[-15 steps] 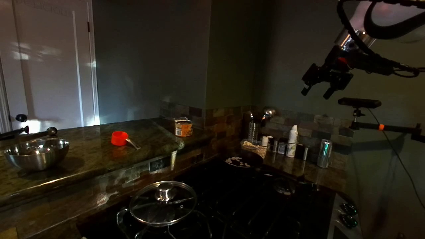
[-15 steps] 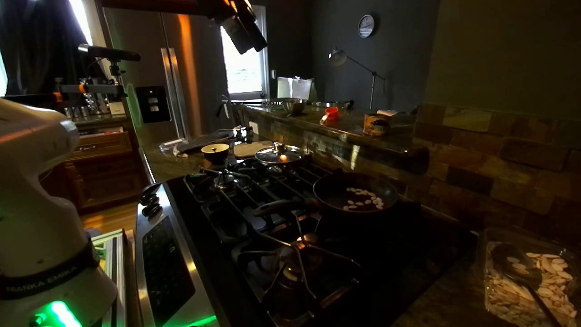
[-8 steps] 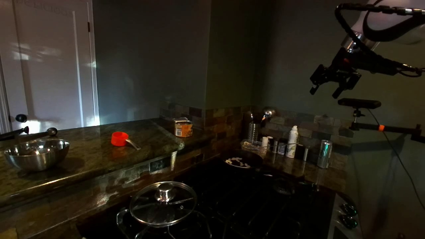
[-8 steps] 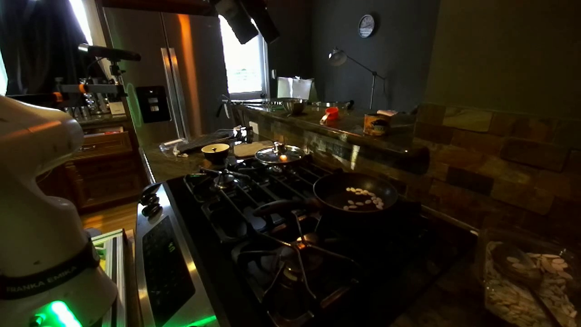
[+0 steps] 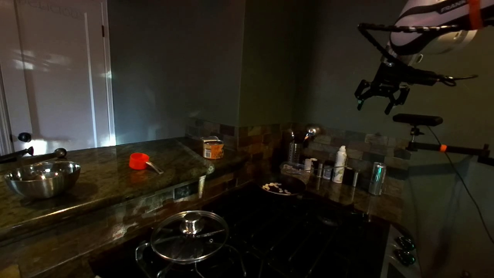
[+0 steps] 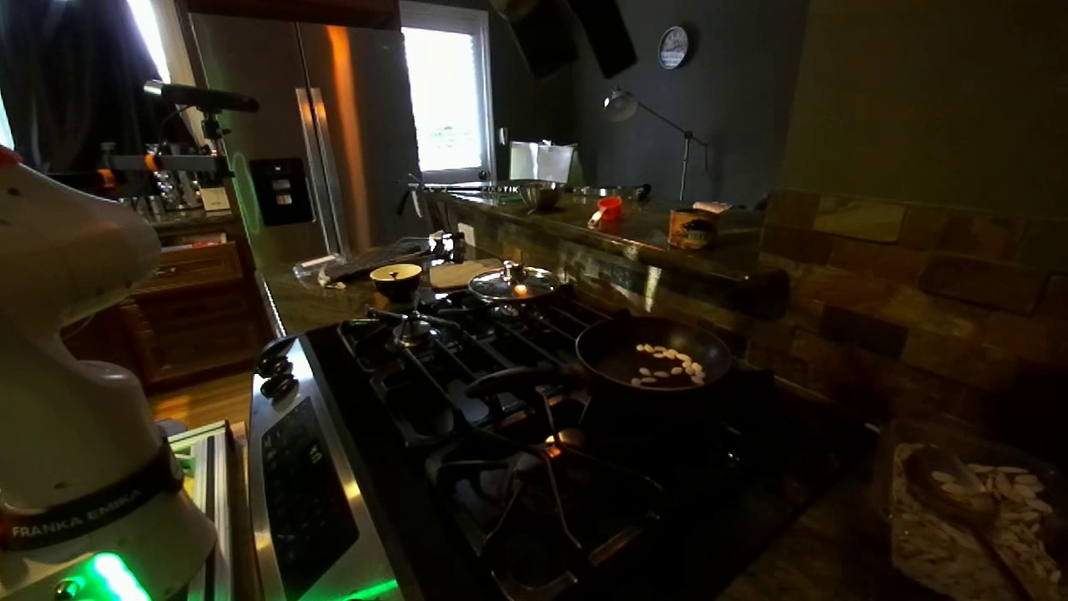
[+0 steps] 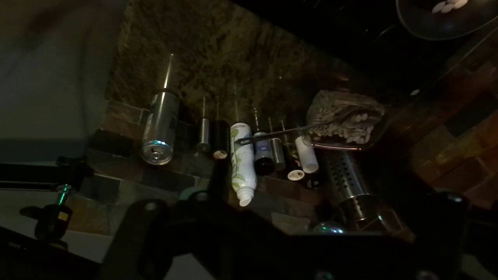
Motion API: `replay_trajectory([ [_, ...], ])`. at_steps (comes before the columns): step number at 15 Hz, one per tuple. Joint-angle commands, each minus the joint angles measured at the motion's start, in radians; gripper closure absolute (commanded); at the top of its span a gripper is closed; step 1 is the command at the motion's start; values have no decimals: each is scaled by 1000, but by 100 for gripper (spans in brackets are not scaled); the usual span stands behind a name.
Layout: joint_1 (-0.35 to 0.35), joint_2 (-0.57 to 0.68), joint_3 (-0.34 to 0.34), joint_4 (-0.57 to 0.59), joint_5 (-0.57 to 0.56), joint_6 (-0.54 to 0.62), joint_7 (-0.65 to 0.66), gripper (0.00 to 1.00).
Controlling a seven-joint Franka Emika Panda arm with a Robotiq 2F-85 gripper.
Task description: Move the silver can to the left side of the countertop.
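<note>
The silver can (image 5: 377, 178) stands upright on the low counter at the back right in an exterior view. It shows in the wrist view (image 7: 160, 126) at left, its rimmed top toward the camera. I do not see it in the exterior view with the pan close up. The dark speckled countertop (image 5: 112, 189) is a raised ledge at left, also in an exterior view (image 6: 576, 219); a lower stone part (image 7: 194, 50) shows under the can. My gripper (image 5: 374, 107) is open and empty, high above the can. Its fingers also show in an exterior view (image 6: 582, 67) and the wrist view (image 7: 315, 179).
A white bottle (image 5: 339, 166), small jars and a seed tub (image 7: 342, 120) stand beside the can. A camera stand (image 5: 417, 120) is near the gripper. A pan (image 6: 655, 359) and glass lid (image 5: 189, 235) rest on the stove. The ledge holds a bowl (image 5: 44, 179), red cup (image 5: 139, 161) and orange-labelled jar (image 5: 213, 149).
My gripper has turned more upright with its fingers downward. It moved right across the top of an exterior view, and the arm link above it has come lower. The can has not moved.
</note>
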Motion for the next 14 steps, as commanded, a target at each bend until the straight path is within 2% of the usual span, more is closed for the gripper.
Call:
replay_trajectory([
  [1,-15,256,-21,226,-14,-101,92,0],
  [8,-9,644,-185,510,-5,-148,199,0],
  [9,20,545,-182,405,-2,-93,151,0],
  [11,24,592,-204,432,1,-90,149,0],
  [13,34,582,-204,432,0,-90,149,0],
  [14,43,564,-199,398,-10,0,225,0],
])
